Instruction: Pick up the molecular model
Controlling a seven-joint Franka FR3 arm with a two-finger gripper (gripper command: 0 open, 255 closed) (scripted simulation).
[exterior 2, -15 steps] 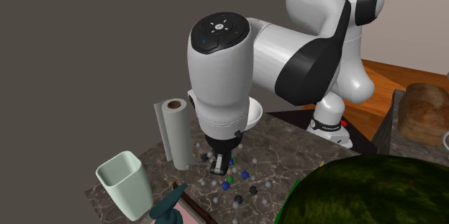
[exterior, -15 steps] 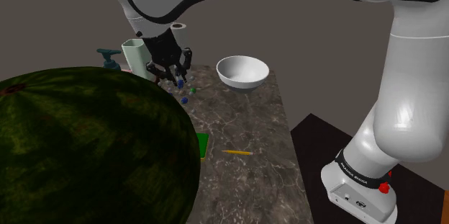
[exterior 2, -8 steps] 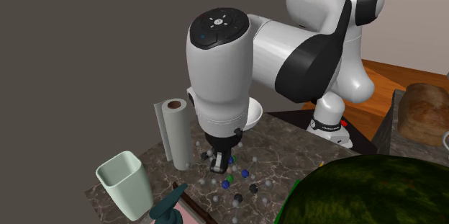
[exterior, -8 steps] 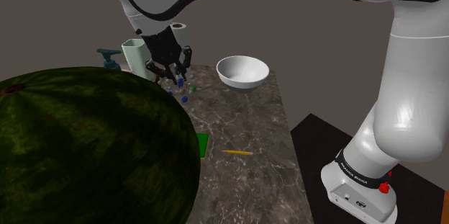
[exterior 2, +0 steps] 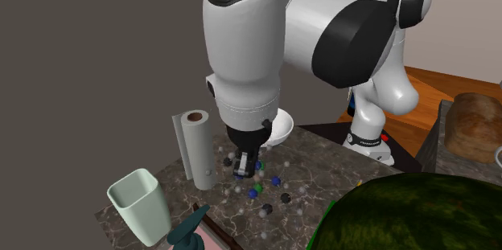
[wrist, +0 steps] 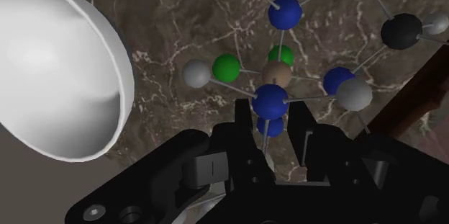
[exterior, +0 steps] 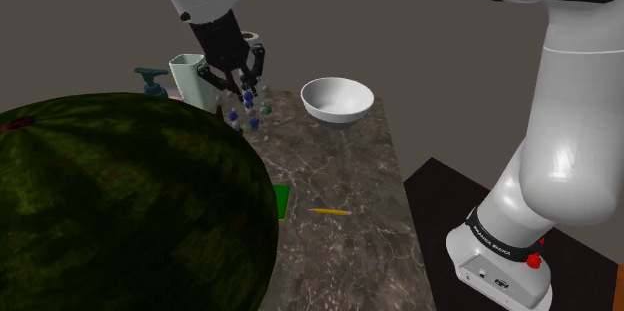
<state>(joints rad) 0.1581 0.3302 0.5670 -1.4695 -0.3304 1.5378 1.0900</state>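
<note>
The molecular model [wrist: 282,78] is a cluster of blue, green, black, grey and tan balls on thin rods. My gripper [wrist: 275,132] is shut on it, with a blue ball and a rod clasped between the black fingers [wrist: 248,125]. In the shoulder view the gripper [exterior: 240,85] hangs above the far end of the marble counter [exterior: 340,174], and the model [exterior: 247,114] dangles under it. In the second exterior view the gripper [exterior 2: 243,165] holds the model [exterior 2: 265,190] a little above the counter, beside the paper towel roll [exterior 2: 198,149].
A white bowl [exterior: 338,99] sits to the shoulder view's right of the gripper. A pale green cup [exterior: 188,75] and teal soap dispenser [exterior: 152,81] stand to its left. A huge watermelon [exterior: 120,209] covers the near left. A green card [exterior: 282,201] and yellow pencil [exterior: 328,211] lie mid-counter.
The gripper has risen with the molecular model clasped in it, so the model now hangs higher over the counter. Nothing else has moved.
</note>
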